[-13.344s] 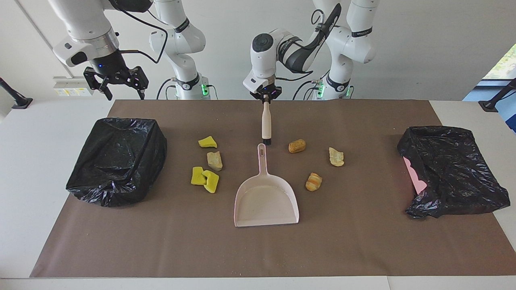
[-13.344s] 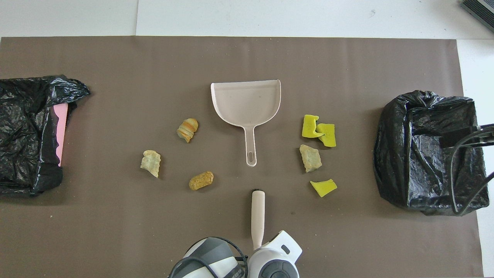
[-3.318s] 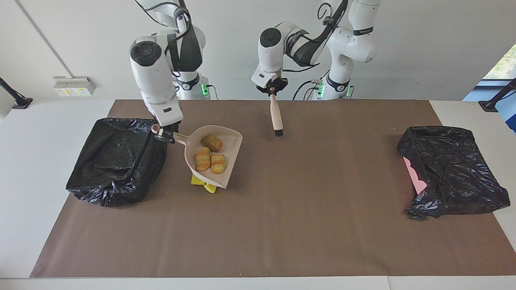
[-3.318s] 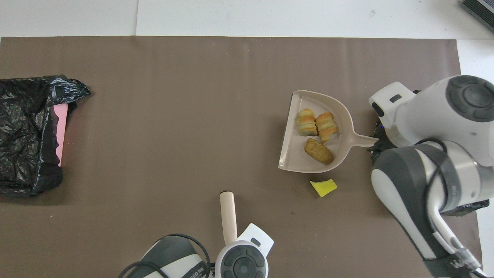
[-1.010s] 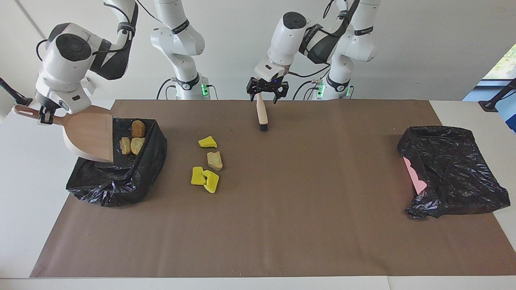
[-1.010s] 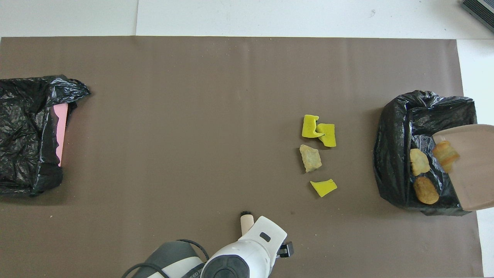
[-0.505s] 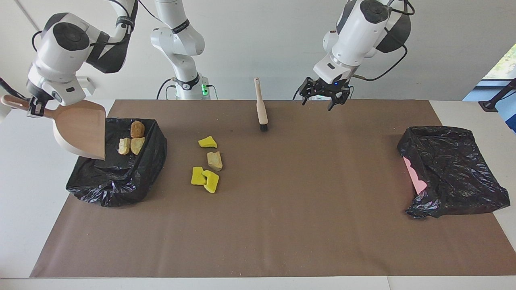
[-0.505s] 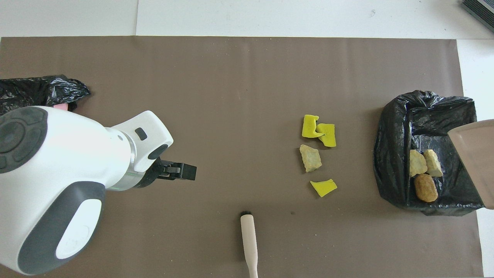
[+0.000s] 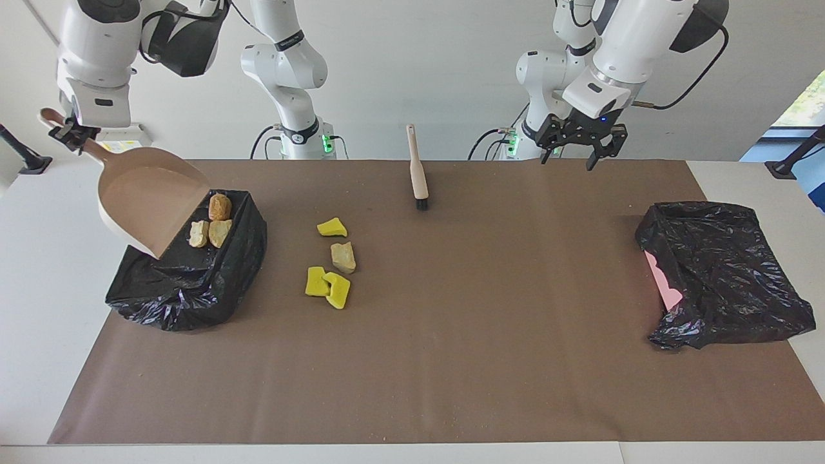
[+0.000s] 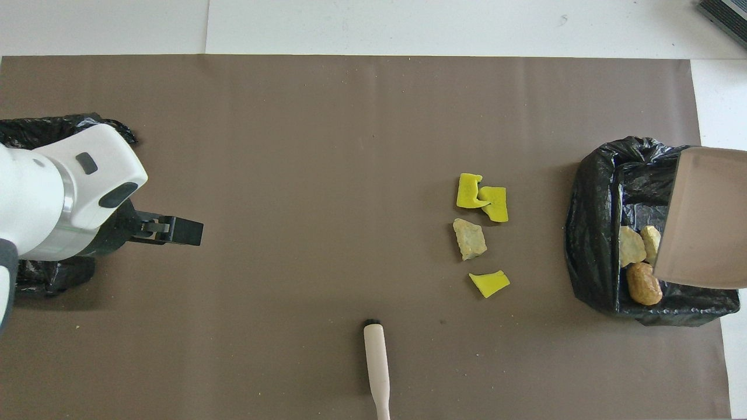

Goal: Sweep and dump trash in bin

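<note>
With the right gripper [image 9: 66, 131] clamped on the dustpan [image 9: 151, 203] handle over the bin [image 9: 187, 283], level it before returning for the four chunks [image 9: 334, 258] beside the bin (left gripper [image 9: 579, 147] hangs wide open, empty).

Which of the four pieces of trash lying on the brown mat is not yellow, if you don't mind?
The tan lump, lying among the three yellow sponge pieces.

A brown mat [image 9: 451, 361] covers most of the white table [image 9: 38, 309]. At the left arm's end of the table sits a second bin [image 9: 722, 277], wrapped in a crumpled black bag (a strip of pink shows at its edge).
</note>
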Robot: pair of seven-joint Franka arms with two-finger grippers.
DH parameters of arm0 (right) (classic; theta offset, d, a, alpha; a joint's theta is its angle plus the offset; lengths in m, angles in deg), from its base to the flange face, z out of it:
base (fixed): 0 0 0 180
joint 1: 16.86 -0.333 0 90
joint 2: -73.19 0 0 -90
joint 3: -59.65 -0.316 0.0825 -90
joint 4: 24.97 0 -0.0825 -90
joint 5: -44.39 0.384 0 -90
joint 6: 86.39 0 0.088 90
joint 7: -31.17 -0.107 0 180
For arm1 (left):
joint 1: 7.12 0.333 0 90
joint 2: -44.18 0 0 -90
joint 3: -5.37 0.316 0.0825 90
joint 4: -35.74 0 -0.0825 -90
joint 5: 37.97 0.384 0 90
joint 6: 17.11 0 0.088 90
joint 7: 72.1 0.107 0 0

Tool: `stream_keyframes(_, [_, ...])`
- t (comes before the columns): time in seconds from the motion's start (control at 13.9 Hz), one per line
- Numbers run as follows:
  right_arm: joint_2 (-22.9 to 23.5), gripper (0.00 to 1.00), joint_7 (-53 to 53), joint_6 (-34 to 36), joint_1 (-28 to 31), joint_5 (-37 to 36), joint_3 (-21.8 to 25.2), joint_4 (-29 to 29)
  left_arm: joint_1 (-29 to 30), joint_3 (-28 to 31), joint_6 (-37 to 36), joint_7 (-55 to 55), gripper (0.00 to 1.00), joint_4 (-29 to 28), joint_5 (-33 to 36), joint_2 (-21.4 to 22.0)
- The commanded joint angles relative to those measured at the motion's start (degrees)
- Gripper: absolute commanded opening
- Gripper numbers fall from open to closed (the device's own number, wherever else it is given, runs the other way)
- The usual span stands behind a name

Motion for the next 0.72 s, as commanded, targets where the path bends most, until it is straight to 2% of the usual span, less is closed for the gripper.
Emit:
stream_keyframes(0.0, [-1.12,0.00,-19.41,3.76,0.43,10.21,-4.49,-0.46,1.53,-0.98,-2.20,0.30,1.00,1.03,1.06,-0.24])
stream_keyframes(0.14, [-0.68,0.00,-34.45,4.38,-0.26,17.43,-8.80,-0.37,1.62,-0.98,-2.21,0.39,1.00,1.11,1.84,-0.24])
stream_keyframes(0.22, [0.10,0.00,-42.70,4.12,-2.53,20.50,-9.69,-0.37,1.62,-0.98,-2.47,0.47,1.00,1.11,2.54,-0.15])
stream_keyframes(0.43, [4.76,0.00,-63.20,0.80,-11.32,25.79,-9.69,0.42,1.45,0.86,-2.47,1.00,1.00,1.20,2.81,-0.41])
stream_keyframes(0.65, [10.64,0.00,-76.67,-4.21,-17.91,29.41,-9.69,2.08,-2.60,8.06,-2.12,5.64,1.00,1.82,2.81,-0.77])
